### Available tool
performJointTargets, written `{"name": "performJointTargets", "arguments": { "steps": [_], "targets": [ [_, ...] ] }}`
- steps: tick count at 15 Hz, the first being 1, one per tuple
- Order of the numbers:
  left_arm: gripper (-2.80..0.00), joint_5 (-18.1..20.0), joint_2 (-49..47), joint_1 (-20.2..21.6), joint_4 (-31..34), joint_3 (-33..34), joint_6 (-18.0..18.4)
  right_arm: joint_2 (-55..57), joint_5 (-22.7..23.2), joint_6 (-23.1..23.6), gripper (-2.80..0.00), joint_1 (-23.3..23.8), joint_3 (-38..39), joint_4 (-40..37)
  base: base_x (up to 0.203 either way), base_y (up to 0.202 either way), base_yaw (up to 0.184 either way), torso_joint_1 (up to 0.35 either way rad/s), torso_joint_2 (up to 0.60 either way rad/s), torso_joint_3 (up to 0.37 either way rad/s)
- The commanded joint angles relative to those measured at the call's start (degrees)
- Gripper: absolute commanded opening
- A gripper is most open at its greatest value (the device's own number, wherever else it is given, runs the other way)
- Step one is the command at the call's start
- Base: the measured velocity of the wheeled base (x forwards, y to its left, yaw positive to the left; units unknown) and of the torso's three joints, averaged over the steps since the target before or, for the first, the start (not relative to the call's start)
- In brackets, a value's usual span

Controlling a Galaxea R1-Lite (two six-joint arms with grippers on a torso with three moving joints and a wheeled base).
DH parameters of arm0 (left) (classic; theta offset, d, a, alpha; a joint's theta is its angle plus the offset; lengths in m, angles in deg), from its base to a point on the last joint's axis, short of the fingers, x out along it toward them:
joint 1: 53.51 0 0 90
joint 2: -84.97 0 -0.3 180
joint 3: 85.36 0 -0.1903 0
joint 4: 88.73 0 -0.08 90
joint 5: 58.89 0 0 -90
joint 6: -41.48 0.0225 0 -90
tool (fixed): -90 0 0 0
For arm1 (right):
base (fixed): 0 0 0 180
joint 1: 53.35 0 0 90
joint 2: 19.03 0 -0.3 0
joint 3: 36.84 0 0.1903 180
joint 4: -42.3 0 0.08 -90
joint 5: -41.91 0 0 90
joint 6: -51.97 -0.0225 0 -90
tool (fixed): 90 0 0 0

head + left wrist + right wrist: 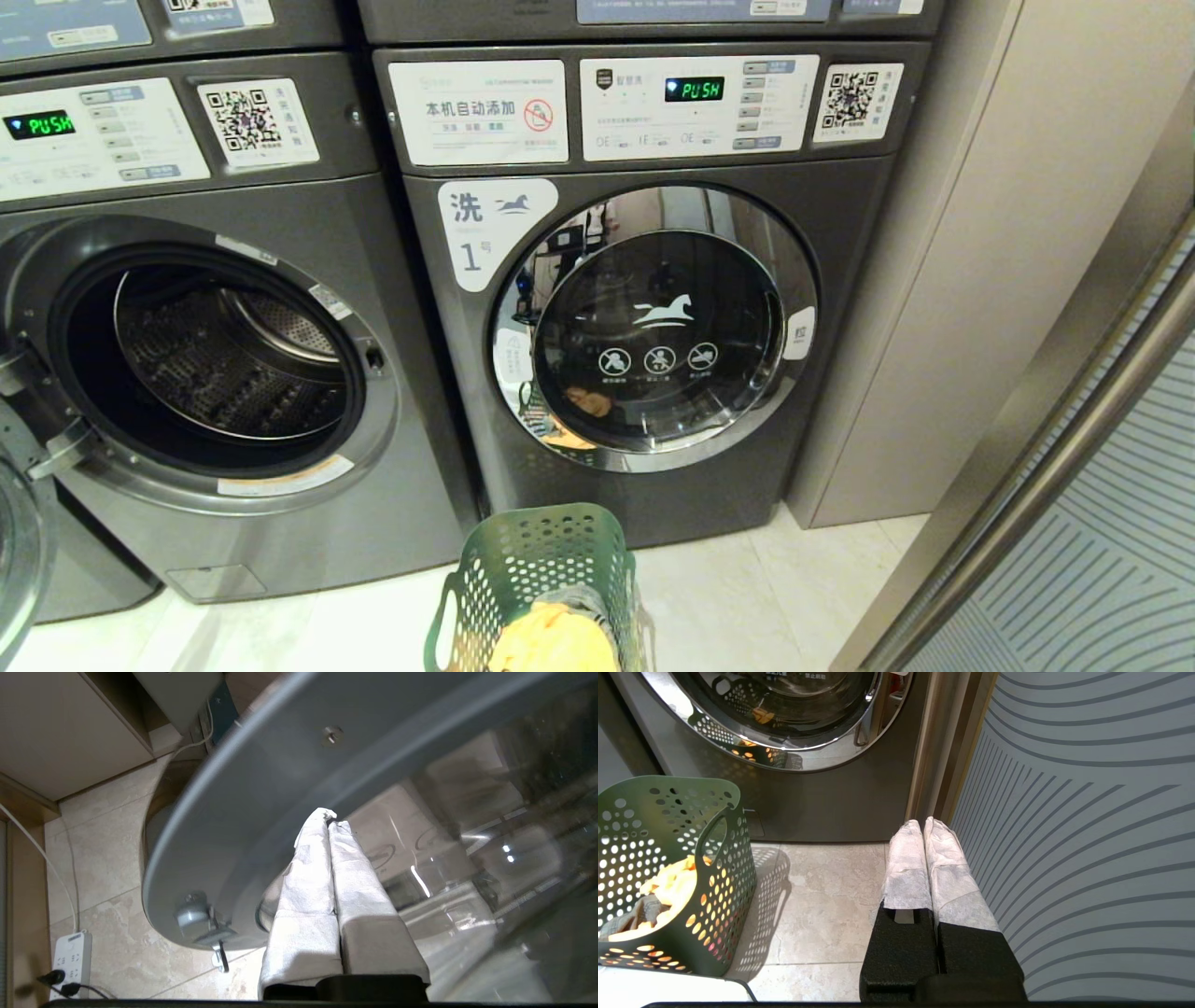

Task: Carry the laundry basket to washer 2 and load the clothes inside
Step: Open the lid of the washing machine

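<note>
Left tool [329,821]: white-wrapped fingers pressed together, fully closed, nothing gripped. Tips sat right at the edge where grey rim meets glass on the swung-open round washer door [261,788]; contact couldn't be confirmed. Seen in left wrist view only. Below the door, beige floor tiles [107,858] w/ a white power strip [70,961] near the wall.

Right tool [923,826]: also closed tight, empty, hung over the tiles just beside a grey panel w/ curved stripes [1087,835], apart from the basket.

Dark green perforated plastic laundry basket w/ loop handles [541,569] stood upright on the floor, nearest the camera, centre-bottom in head view, just in front of the machines. Held yellow clothes [551,644] plus a bit of grey fabric. Not gripped by either tool.

Behind the basket, to the right: dark grey front-load washer labelled 1 [490,229], chrome-rimmed door shut, display reading PUSH.

To the left of that: dark grey front-load washer w/ door open [280,551], steel drum [233,355] exposed, no clothes visible inside; number label not in view.
</note>
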Motion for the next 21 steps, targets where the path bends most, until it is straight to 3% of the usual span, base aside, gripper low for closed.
{"name": "performJointTargets", "arguments": {
  "steps": [1,7,11,14,16,18,19,21],
  "targets": [
    [-2.8,0.3,-2.9,0.6,0.0,-3.0,0.0,0.1,0.0,0.1,-2.8,0.0,0.0,0.0,0.0,0.0,0.0,0.0,0.0,0.0],
    [-2.8,0.7,-9.6,2.9,0.2,-11.9,0.0,0.1,0.1,0.1,-2.8,0.0,0.0,0.0,0.0,0.0,0.0,0.0,0.0,0.0],
    [-2.8,4.9,-3.8,1.9,0.4,-9.8,-2.2,0.1,0.1,0.0,-2.8,0.0,0.0,0.0,0.0,0.0,0.0,0.0,0.0,0.0],
    [-2.8,9.4,4.8,-2.0,0.6,-6.2,-3.8,0.1,0.1,0.0,-2.8,0.0,0.0,0.0,0.0,0.0,0.0,0.0,0.0,0.0],
    [-2.8,11.7,13.3,-6.6,0.8,-1.1,-5.5,0.1,0.1,0.0,-2.8,0.0,0.0,0.0,0.0,0.0,0.0,0.0,0.0,0.0],
    [-2.8,13.5,24.9,-14.1,0.9,7.6,-6.8,0.1,0.1,0.1,-2.8,0.0,0.0,0.0,0.0,0.0,0.0,0.0,0.0,0.0],
    [-2.8,14.1,31.0,-19.8,1.0,12.8,-7.2,0.1,0.1,0.1,-2.8,0.0,0.0,0.0,0.0,0.0,0.0,0.0,0.0,0.0],
    [-2.8,13.0,41.5,-35.9,1.1,23.8,-7.4,0.0,0.0,0.0,-2.8,0.0,0.0,0.0,0.0,0.0,0.0,0.0,0.0,0.0]
  ]
}}
